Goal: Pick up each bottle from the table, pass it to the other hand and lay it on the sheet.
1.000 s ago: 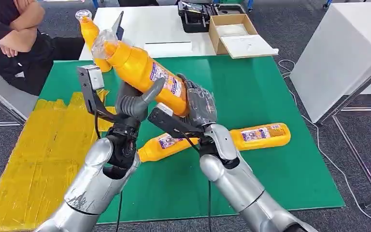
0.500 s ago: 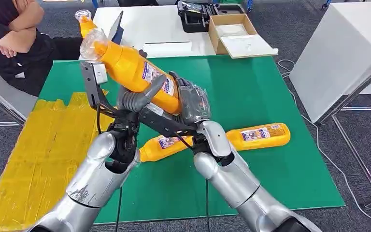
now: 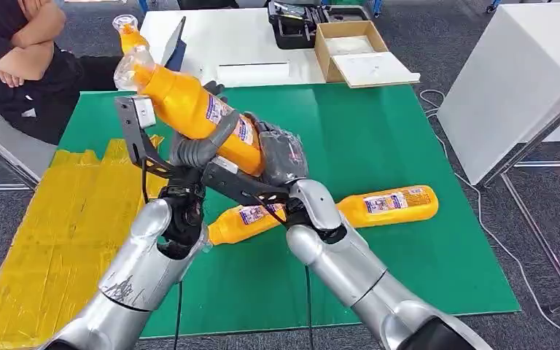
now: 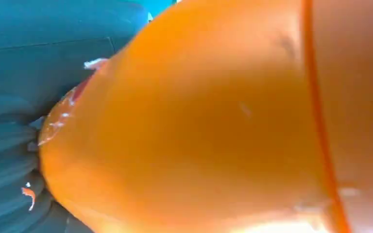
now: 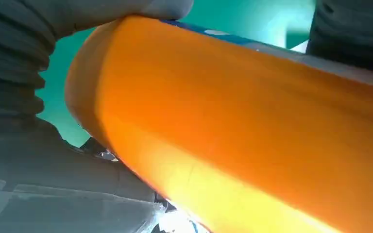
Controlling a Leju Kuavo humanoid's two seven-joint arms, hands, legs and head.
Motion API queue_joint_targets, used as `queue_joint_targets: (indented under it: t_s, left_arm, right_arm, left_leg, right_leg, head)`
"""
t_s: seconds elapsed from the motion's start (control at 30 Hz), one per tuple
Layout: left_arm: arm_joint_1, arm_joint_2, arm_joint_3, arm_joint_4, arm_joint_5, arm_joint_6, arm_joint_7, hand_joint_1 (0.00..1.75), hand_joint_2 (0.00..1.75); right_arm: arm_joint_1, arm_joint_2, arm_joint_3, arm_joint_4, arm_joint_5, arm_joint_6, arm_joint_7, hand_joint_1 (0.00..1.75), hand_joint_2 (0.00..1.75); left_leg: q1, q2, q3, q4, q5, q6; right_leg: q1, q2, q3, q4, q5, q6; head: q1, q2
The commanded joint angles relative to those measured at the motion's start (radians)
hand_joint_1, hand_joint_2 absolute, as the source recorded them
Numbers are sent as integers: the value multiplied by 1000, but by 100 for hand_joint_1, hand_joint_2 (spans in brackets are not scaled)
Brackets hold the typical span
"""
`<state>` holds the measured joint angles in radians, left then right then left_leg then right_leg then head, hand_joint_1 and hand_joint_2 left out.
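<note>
The held orange bottle (image 3: 197, 117) hangs tilted above the green tabletop (image 3: 379, 146), its clear cap toward 10 o'clock and its base toward 4 o'clock. Both hands are on it: the left hand (image 3: 200, 149) wraps its fingers over the labelled middle, and the right hand (image 3: 281, 157) clasps the base end. In the right wrist view the thick grey thumb (image 5: 126, 12) lies against the bottle's orange side.

Two more bottles lie flat on the tabletop, one (image 3: 251, 219) under the forearms toward 6 o'clock from the held bottle, another (image 3: 390, 204) toward 4 o'clock. A fourth bottle (image 3: 127, 33) stands upright toward 11 o'clock. The yellow sheet (image 3: 51, 233) spreads at 8 o'clock, on the green tabletop. A cardboard box (image 3: 350, 47) sits at 1 o'clock, and a person's folded arms (image 3: 25, 47) at 10 o'clock.
</note>
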<state>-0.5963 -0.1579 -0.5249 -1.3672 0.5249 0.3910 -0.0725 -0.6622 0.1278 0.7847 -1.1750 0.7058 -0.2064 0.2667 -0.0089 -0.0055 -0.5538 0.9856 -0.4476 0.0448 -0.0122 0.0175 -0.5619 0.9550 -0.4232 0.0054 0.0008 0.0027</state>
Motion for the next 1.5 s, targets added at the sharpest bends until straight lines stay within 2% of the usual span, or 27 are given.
queue_joint_targets:
  t_s: [0.03, 0.17, 0.27, 0.5, 0.53, 0.57, 0.6, 0.63, 0.73, 0.8, 0.83, 0.9, 1.03, 1.17, 1.23, 1.3, 1.33, 1.4, 1.5]
  left_arm:
    - [-120, -4, -2, 69, -7, 1, -2, 175, 175]
    - [-121, 1, 5, 70, -6, -1, -3, 175, 175]
    - [-121, 12, 16, 71, -6, 0, -3, 175, 175]
    - [-121, 30, 54, 64, -3, -4, -2, 175, 175]
    - [-115, 41, 67, 59, -3, -5, -2, 175, 175]
    - [-105, 56, 88, 51, -2, -2, -6, 175, 175]
    - [-95, 83, 117, 43, -12, 6, -19, 175, 175]
    - [-78, 114, 166, 35, -20, 17, -32, 175, 175]
    - [-27, 188, 287, 51, -79, 27, -59, 175, 175]
    - [2, 226, 308, 60, -54, 12, -71, 175, 175]
    - [41, 226, 376, 79, -55, -19, -74, 175, 175]
    - [79, 226, 428, 92, -67, -51, -82, 175, 175]
    - [94, 239, 447, 123, -87, -55, -81, 175, 175]
    - [94, 246, 448, 136, -91, -55, -81, 175, 175]
    - [87, 252, 438, 143, -118, -43, -96, 175, 175]
    - [70, 282, 412, 176, -255, 27, -145, 175, 175]
    - [40, 325, 354, 223, -473, 134, -186, 175, 175]
    - [23, 330, 363, 244, -577, 147, -187, 175, 175]
    - [21, 327, 372, 245, -584, 141, -186, 175, 175]
  right_arm:
    - [11, 30, 165, 119, -13, 59, -40, 175, 175]
    - [14, 30, 152, 133, -41, 62, -44, 175, 175]
    - [14, 22, 139, 143, -58, 61, -44, 175, 175]
    - [15, -1, 102, 167, -106, 73, -42, 175, 175]
    - [21, -13, 90, 163, -114, 70, -33, 40, 175]
    - [30, -32, 70, 159, -124, 64, -26, 0, 175]
    - [39, -57, 31, 162, -159, 73, -22, 0, 175]
    - [44, -86, -14, 168, -179, 73, -30, 0, 0]
    - [83, -148, -141, 109, -202, 71, -66, 0, 0]
    - [103, -174, -188, 65, -214, 83, -78, 0, 0]
    - [125, -192, -241, 20, -210, 103, -80, 0, 0]
    - [148, -207, -294, -21, -207, 127, -81, 0, 0]
    - [181, -239, -325, -52, -212, 132, -82, 0, 0]
    - [192, -250, -330, -59, -219, 131, -86, 0, 0]
    - [199, -253, -326, -66, -222, 129, -88, 0, 0]
    - [221, -279, -321, -88, -236, 120, -92, 0, 0]
    - [240, -291, -327, -106, -249, 112, -94, 0, 0]
    - [259, -304, -330, -128, -259, 109, -98, 0, 0]
    - [263, -307, -330, -133, -261, 109, -98, 0, 0]
  left_leg:
    - [1, -1, 1, 0, 0, -3]
    - [2, -1, 3, 1, -1, -5]
    - [2, -1, 1, 0, 0, -2]
    - [2, -2, 2, 0, 0, -4]
    - [2, -1, 1, 0, 0, -2]
    - [2, -3, 2, 0, 0, -4]
    - [2, -3, 2, 0, 0, -3]
    - [2, -3, 4, -1, 0, -5]
    - [1, -2, 6, -2, 1, -6]
    - [1, -1, 6, -3, 1, -5]
    - [0, 0, 3, -2, 1, -3]
    - [0, 2, 5, -3, 0, -5]
    - [0, -1, 6, -1, -1, -5]
    - [0, 0, 1, -1, 0, -2]
    - [1, -1, 3, 0, -1, -5]
    - [0, 0, 0, 0, 0, -3]
    - [0, -1, 1, 0, 0, -4]
    - [0, -3, 0, 0, 1, -3]
    - [0, -2, 0, 0, 0, -3]
  right_leg:
    - [1, -2, 2, -1, 0, -1]
    - [2, -4, 4, 0, -1, -2]
    - [2, -2, 2, -1, 0, -1]
    - [2, -4, 3, -1, -1, -1]
    - [2, -2, 2, -1, 0, -1]
    - [2, -5, 4, -1, -1, -2]
    - [2, -4, 3, -1, 0, -1]
    - [2, -5, 5, -2, 0, -2]
    - [1, -5, 7, -3, 0, -2]
    - [1, -3, 6, -3, 1, -2]
    - [0, -1, 2, -1, 0, -1]
    - [-1, 0, 4, -1, 0, -2]
    - [0, -3, 6, -1, -2, -1]
    - [0, -1, 1, 0, 0, 0]
    - [1, -3, 4, 0, -1, -1]
    - [1, -2, 1, 0, 0, -1]
    - [1, -3, 2, 0, -1, -1]
    - [1, -4, 1, 0, -1, -1]
    - [1, -3, 0, 0, 0, -1]
  head:
    - [0, 0]
    - [0, 0]
    - [0, 0]
    - [0, 0]
    - [0, 0]
    - [0, 0]
    - [0, 0]
    - [0, 0]
    - [0, 0]
    - [0, 0]
    - [0, 0]
    - [-1, 0]
    - [0, 0]
    - [0, 0]
    - [0, 0]
    - [0, 0]
    - [0, 0]
    - [1, 0]
    - [0, 0]
